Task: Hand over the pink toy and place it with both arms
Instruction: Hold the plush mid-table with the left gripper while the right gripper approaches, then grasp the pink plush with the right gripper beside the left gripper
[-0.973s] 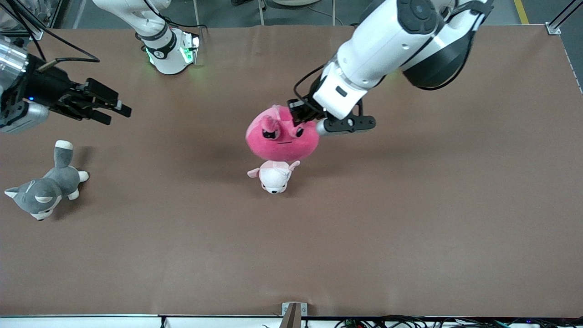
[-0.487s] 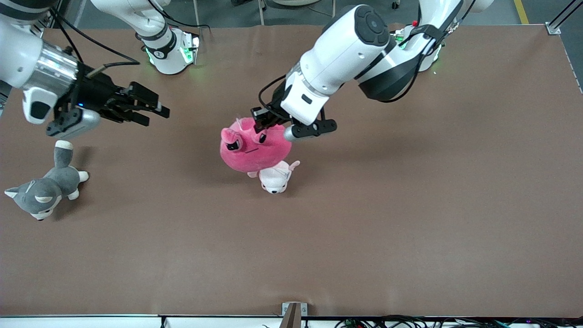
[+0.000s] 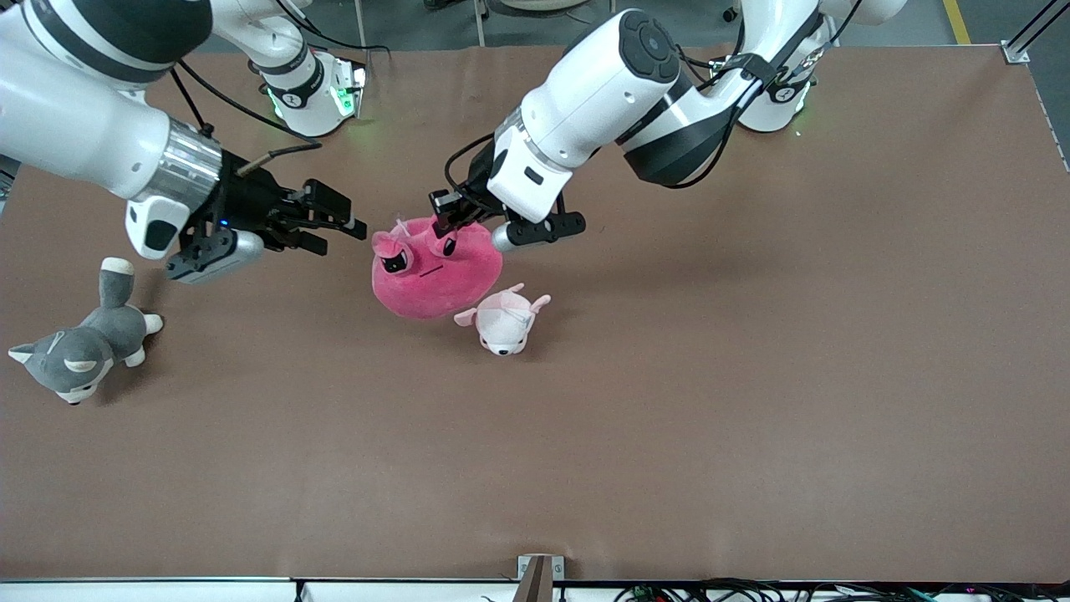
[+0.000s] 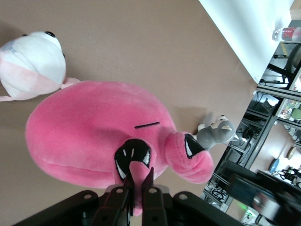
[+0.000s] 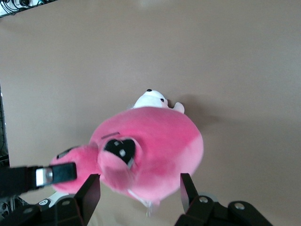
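Observation:
The pink toy (image 3: 435, 272), a round hot-pink plush with angry black eyes, hangs in the air over the middle of the table. My left gripper (image 3: 445, 213) is shut on a small flap on its top; the left wrist view shows the fingers pinching that flap (image 4: 137, 181). My right gripper (image 3: 338, 227) is open and empty, level with the toy, its fingertips just short of it on the side toward the right arm's end. In the right wrist view the toy (image 5: 155, 150) fills the space just ahead of the open fingers (image 5: 91, 188).
A small pale pink-and-white plush (image 3: 504, 319) lies on the table right by the pink toy, nearer the front camera. A grey-and-white plush husky (image 3: 79, 347) lies at the right arm's end of the table. The table (image 3: 752, 376) is brown.
My left arm has carried the pink toy toward the right arm's end, off the small plush. My right gripper has swung in from the table's end, closing most of the gap to the toy.

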